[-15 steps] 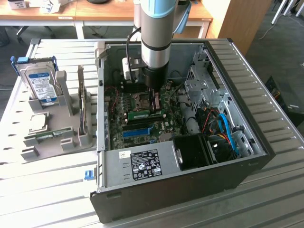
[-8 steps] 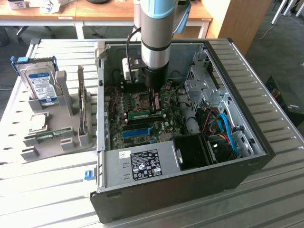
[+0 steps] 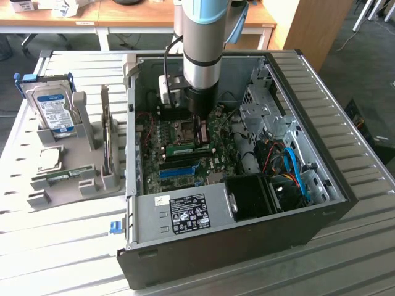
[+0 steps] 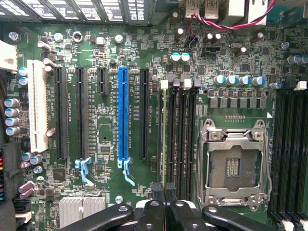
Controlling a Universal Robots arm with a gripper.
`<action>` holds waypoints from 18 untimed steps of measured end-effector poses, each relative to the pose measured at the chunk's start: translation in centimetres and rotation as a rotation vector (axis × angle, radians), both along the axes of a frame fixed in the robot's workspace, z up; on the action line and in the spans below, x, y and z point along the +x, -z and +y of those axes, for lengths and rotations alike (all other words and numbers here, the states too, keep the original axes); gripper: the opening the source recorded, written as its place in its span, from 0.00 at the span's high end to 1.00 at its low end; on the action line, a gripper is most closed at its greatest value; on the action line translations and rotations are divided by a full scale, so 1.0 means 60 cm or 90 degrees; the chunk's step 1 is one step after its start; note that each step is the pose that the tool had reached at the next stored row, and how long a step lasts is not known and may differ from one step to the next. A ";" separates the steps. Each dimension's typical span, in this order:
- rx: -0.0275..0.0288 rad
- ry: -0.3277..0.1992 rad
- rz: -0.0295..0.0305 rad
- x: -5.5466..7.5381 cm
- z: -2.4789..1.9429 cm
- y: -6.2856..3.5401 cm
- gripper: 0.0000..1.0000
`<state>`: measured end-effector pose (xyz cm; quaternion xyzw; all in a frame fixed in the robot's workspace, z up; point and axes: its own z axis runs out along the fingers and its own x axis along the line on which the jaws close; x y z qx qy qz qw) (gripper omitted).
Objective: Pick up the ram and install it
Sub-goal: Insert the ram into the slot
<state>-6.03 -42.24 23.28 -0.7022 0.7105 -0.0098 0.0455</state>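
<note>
End effector [image 4: 165, 191] on ram [image 3: 185, 148], socket [image 4: 234, 166] alongside

Arm [image 3: 200, 37] gets chopped off at the exterior view's top edge; ram [image 4: 165, 139] is edge-on, chips impossible to make out, one end tucked behind the fingers [image 4: 158, 193].

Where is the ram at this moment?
In the wrist view the ram stands on edge, gripped by the end effector, at the black memory slots between the blue slot and the CPU socket, inside the open computer case.
</note>
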 end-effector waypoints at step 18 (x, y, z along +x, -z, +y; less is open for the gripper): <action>0.0000 0.000 0.0000 0.000 0.0006 0.002 0.88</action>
